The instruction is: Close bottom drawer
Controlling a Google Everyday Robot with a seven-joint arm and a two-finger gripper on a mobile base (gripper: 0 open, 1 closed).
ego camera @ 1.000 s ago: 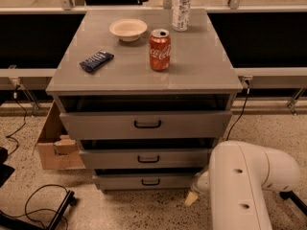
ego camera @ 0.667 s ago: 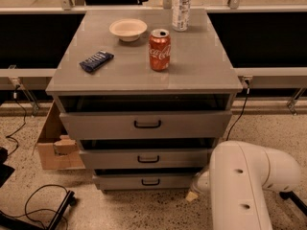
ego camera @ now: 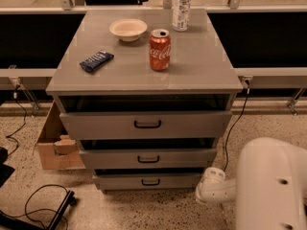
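**drawer_q:** What's seen closest to the camera?

**benchwatcher:** A big white arm shell is seen bottom right, over the speckled floor. The gripper is found at its left end, low down, just beside the right end of the bottom drawer. Whether it's open or closed can't be told tbh, and contact with the drawer can't be made out either.

**drawer_q:** And the drawer itself?

**benchwatcher:** It's located lowest in the grey cabinet, under the middle drawer and the top drawer. It's left pulled out a bit: a dark gap is seen above its front, and a small black handle is set in the middle. The other two are pulled out a bit too.

**drawer_q:** Anything around it?

**benchwatcher:** A cardboard box is parked at the cabinet's left side, and black cables are laid on the floor nearer the camera. On top, a red soda can is stood near the middle, a dark blue packet is laid to its left, a pale bowl is placed further back, and a clear bottle is stood at the back edge.
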